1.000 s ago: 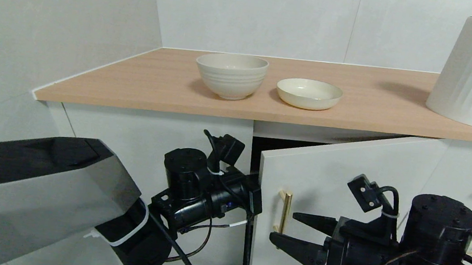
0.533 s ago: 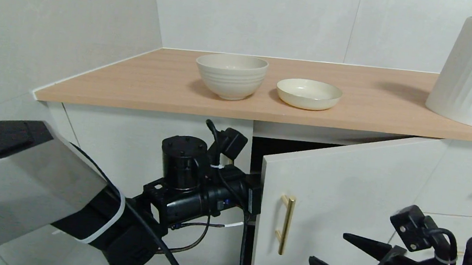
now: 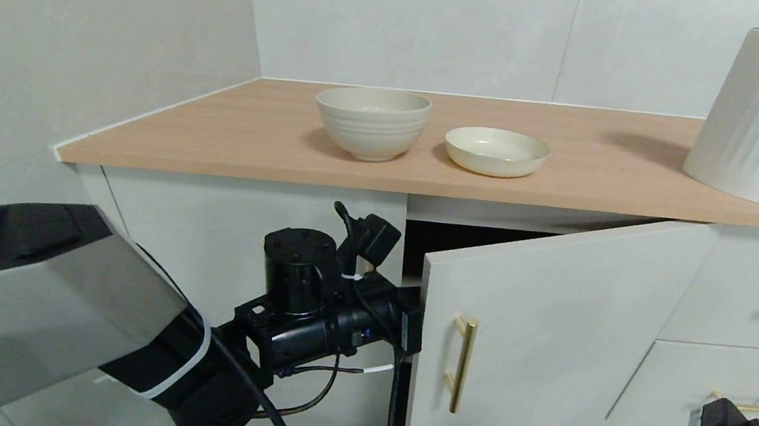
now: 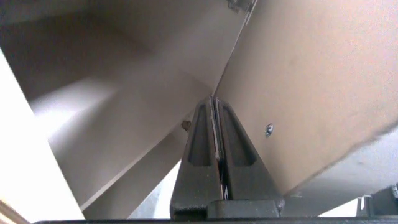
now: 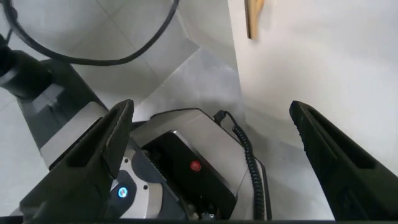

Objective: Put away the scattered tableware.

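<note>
Countertop (image 3: 231,132) unchanged. Cabinet door (image 3: 551,333) beneath it ajar, much as a second ago (free edge perhaps slightly farther out). Left gripper (image 4: 214,109), fingers pressed together on nothing, tucked behind that free edge against the door's inner face, hardly shifted. Right gripper (image 5: 211,109), jaws wide apart and empty, dropped low to the right, well clear of the door front. Bowl (image 3: 371,123) and, just to its right, shallow dish (image 3: 496,150) upright on the countertop, untouched. Gold handle (image 3: 461,364) now free. Likely reading: handle pull finished, remaining swing left to the left arm, tableware not yet stowed.
</note>
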